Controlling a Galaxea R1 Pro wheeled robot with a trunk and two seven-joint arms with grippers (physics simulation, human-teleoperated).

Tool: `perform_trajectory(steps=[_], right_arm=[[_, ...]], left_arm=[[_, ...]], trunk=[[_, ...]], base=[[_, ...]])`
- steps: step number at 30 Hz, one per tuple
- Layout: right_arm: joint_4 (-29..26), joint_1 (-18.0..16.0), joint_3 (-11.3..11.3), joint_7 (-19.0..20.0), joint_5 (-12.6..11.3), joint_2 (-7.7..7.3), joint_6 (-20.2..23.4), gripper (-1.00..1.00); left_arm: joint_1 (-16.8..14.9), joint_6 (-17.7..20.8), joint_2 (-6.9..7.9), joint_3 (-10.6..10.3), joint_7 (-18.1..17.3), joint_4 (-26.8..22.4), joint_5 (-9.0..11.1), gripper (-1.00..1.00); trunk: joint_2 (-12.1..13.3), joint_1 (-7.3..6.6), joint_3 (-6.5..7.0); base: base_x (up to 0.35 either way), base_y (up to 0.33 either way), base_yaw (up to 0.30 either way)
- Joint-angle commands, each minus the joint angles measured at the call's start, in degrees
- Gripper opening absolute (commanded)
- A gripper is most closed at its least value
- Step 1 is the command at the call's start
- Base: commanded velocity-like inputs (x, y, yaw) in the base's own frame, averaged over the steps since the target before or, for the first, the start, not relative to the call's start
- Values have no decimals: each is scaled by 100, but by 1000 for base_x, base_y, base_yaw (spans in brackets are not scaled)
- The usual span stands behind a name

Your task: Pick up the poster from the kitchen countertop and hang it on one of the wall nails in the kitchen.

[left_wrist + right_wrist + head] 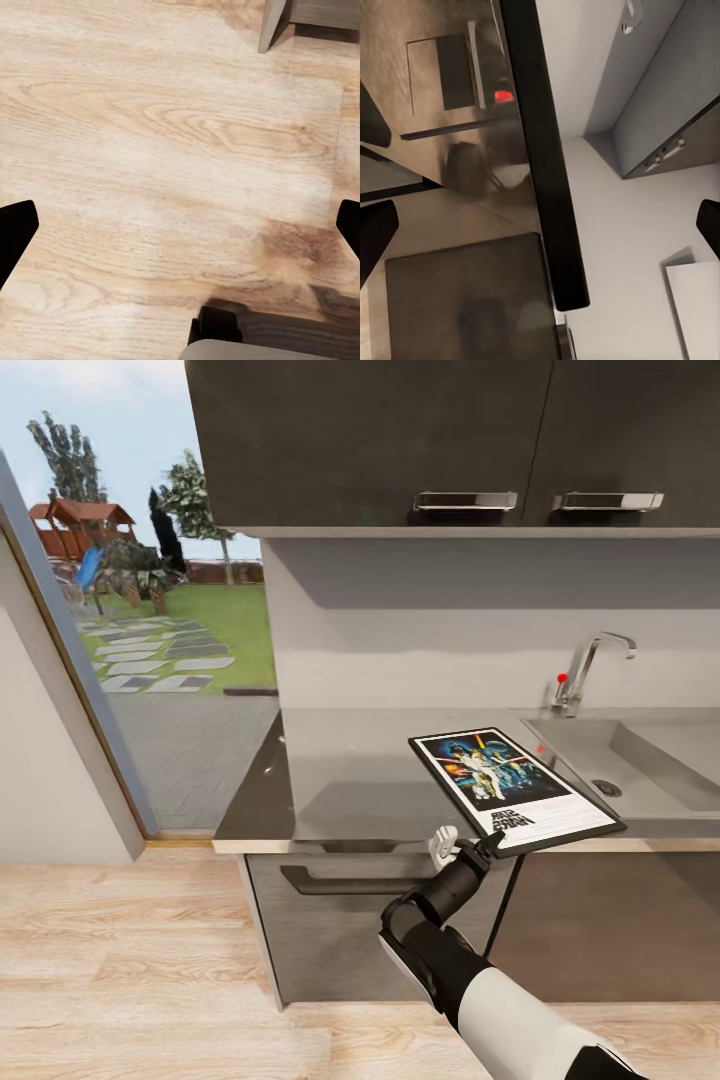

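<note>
The right tool is open around the near corner of the poster, which lies flat on the counter, jutting past the front edge and seen edge-on as a dark bar from the right wrist. Beyond the poster lie the sink and tap, with dark cupboards above. The left tool has its fingers spread apart over the wooden floor.
</note>
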Motion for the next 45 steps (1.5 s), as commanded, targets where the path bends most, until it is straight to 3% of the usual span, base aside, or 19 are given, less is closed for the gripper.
perform_trajectory(steps=[1, 18, 19, 45], right_arm=[[3, -7, 22, -42, -48, 0, 60, 100], [3, -7, 22, -42, -48, 0, 59, 100], [3, -7, 22, -42, -48, 0, 57, -100], [-30, 2, 22, -43, -48, 0, 51, -100]], left_arm=[[3, -8, -1, 6, -8, -7, 12, 100], [3, -8, -1, 6, -8, -7, 12, 100], [3, -8, -1, 6, -8, -7, 12, 100], [3, -8, -1, 6, -8, -15, 12, 100]], trunk=[[-3, 0, -5], [-3, 0, -5], [-3, 0, -5], [-3, 0, -5]], base=[[0, 14, 0], [0, 3, 0], [0, 0, 0], [0, 0, 0]])
